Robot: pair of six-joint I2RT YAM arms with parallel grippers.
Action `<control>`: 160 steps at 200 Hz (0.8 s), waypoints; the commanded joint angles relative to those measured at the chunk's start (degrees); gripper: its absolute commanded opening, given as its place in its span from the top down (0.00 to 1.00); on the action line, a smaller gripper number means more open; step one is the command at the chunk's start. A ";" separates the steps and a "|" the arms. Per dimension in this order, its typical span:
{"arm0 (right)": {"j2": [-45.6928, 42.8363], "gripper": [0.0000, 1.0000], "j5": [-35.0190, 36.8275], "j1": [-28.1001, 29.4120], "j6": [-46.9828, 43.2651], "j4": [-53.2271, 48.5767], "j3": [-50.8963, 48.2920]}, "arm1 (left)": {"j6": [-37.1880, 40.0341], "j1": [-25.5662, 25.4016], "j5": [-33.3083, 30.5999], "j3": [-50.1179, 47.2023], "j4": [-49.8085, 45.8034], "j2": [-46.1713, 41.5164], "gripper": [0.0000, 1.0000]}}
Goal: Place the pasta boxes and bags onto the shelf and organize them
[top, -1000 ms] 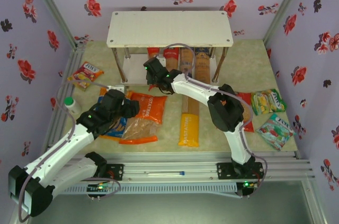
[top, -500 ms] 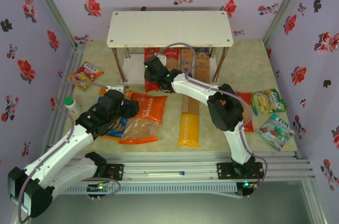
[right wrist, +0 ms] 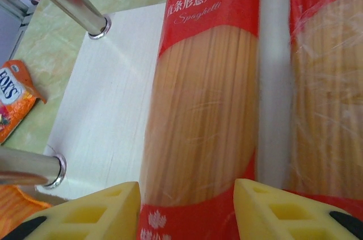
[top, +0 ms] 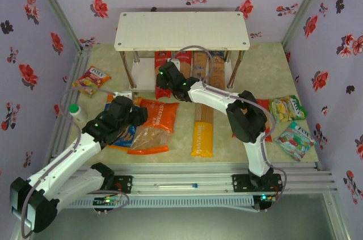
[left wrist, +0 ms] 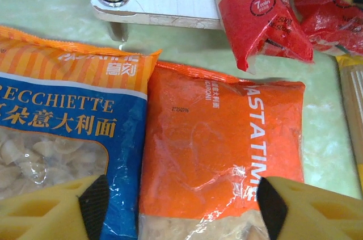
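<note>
Pasta boxes (top: 199, 65) line the lower tier of the shelf (top: 181, 31) at twelve o'clock; our right jaws stand parted astride the red pack (right wrist: 204, 109) there. Left jaws gape wide above the orange bag (left wrist: 215, 143). Backing out, we could snag that pack's wrapper and drag it off.

On the lower board of your white two-tier shelf (top: 181, 30), two red spaghetti packs (top: 183, 58) lie left of two dark blue spaghetti packs (top: 217, 67), side by side. In front of it on the table (top: 272, 64), the blue-orange crinkly bag (left wrist: 62, 138) lies edge to edge with the orange crinkly bag (left wrist: 221, 138) on its right. The yellow spaghetti pack (top: 202, 135) lies further right.
</note>
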 commanded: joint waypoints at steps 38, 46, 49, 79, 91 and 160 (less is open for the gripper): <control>-17.51 0.48 3.50 -0.50 -5.73 -5.17 -11.84 | -1.54 -6.32 -0.74 1.57 2.64 4.14 0.31; -20.79 0.46 5.04 -0.51 -6.03 -6.93 -14.35 | -2.43 -8.97 -1.63 2.23 2.91 5.40 0.31; -22.02 0.46 6.52 -0.49 -6.04 -7.61 -15.21 | -2.80 -9.93 -1.98 2.51 2.98 5.88 0.30; -35.11 0.39 14.75 -0.54 -6.20 -14.84 -23.98 | -7.08 -19.29 -3.75 4.91 5.48 12.85 0.28; -39.66 0.35 18.92 -0.55 -6.31 -18.92 -26.40 | -8.40 -22.63 -3.88 6.30 7.25 16.81 0.27; -55.85 0.21 24.19 -2.94 -5.65 -26.46 -35.74 | -13.56 -31.26 3.67 17.20 17.69 40.87 0.16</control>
